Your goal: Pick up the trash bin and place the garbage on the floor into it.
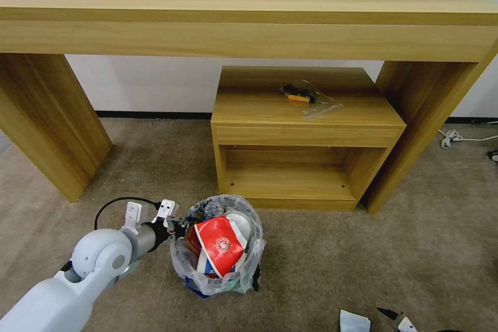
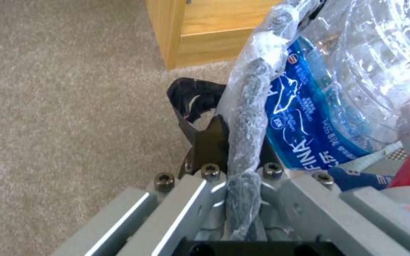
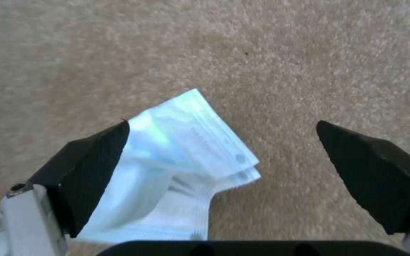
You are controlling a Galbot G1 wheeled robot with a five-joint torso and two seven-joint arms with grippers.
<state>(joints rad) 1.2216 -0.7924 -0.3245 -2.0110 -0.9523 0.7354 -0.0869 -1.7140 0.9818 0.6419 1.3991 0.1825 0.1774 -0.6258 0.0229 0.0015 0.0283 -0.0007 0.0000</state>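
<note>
Bin rim sits pinched in my left claw; my right claw hangs wide over the mask on the floor.

Trash bin on floor, just before cabinet; mask right of bin, nearer robot.

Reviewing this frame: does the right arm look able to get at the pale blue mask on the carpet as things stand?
Probably yes. The right tool hangs open just above the mask, whose folded end lies between its fingers, with bare carpet around it and nothing over it. The left tool is shut on the trash bin rim, well clear.
</note>
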